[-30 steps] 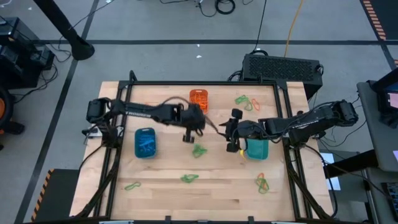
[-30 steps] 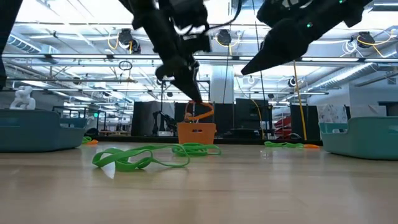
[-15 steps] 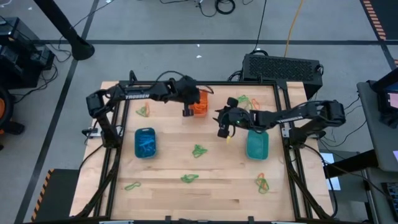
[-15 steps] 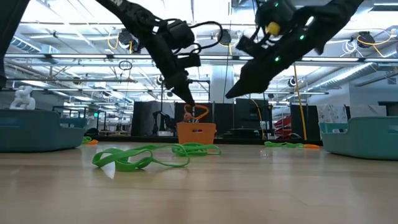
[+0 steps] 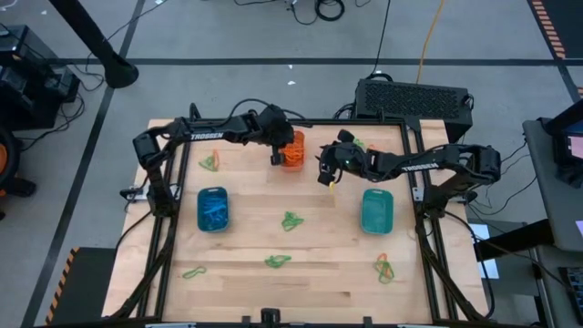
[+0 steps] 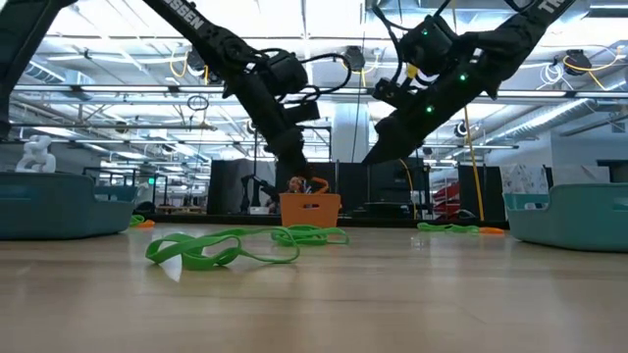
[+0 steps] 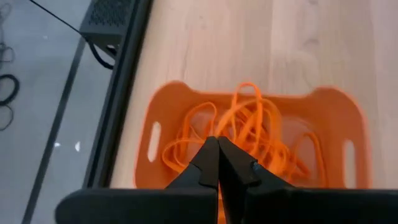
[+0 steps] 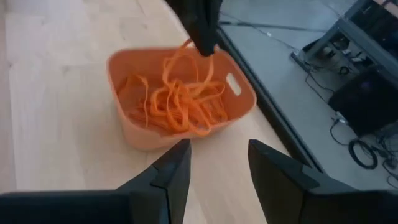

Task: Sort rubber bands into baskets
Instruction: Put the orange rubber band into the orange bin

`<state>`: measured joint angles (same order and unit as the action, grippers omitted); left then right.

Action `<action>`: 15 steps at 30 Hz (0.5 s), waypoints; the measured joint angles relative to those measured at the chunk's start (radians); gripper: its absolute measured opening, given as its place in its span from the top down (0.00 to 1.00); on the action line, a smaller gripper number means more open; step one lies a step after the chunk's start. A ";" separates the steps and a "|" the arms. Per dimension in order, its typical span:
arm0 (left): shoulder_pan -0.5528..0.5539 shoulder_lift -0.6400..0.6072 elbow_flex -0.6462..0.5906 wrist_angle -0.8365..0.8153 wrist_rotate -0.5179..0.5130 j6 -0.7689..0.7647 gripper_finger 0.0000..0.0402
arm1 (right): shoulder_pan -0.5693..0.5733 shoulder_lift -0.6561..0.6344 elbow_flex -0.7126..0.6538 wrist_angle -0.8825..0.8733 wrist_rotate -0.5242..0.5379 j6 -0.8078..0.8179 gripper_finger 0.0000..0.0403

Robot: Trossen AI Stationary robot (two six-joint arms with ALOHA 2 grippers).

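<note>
The left gripper (image 5: 276,157) is hanging over the orange basket (image 5: 292,148) near the table's (image 5: 319,273) 12 o'clock edge, its fingers (image 7: 211,163) pressing together on an orange rubber band (image 7: 249,115) that is trailing down into the tangle of orange bands (image 8: 177,99) lying in that basket. The right gripper (image 5: 324,173) is sitting just to the 3 o'clock side of the orange basket, facing it with its fingers (image 8: 174,165) spreading apart and holding nothing. The blue basket (image 5: 213,209) is resting toward 9 o'clock with blue bands inside, and the teal basket (image 5: 377,210) is resting toward 3 o'clock. Loose green bands (image 5: 291,220) are lying near the table's centre, with another green one (image 5: 278,261) toward 6 o'clock and one more (image 5: 193,271) toward 7 o'clock. A mixed orange and green clump (image 5: 383,268) is lying toward 5 o'clock, another small clump (image 5: 210,162) toward 10 o'clock, and a green cluster (image 5: 357,146) toward 1 o'clock, beside the right arm.
</note>
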<state>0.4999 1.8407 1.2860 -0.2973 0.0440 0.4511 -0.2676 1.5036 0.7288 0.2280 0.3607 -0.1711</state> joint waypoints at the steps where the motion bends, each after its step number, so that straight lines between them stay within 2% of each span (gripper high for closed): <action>1: 0.000 0.004 0.000 0.002 -0.001 0.000 1.00 | -0.001 0.000 0.000 -0.011 -0.001 0.001 0.62; 6: 0.000 0.004 0.000 0.010 -0.010 0.004 0.98 | -0.001 0.000 0.000 -0.022 0.000 0.002 0.62; 15: 0.003 0.004 0.000 0.021 -0.079 0.001 0.81 | -0.001 0.000 0.000 -0.023 -0.004 0.002 0.62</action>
<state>0.5030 1.8446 1.2858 -0.2768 -0.0351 0.4525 -0.2684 1.5036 0.7284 0.2054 0.3567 -0.1690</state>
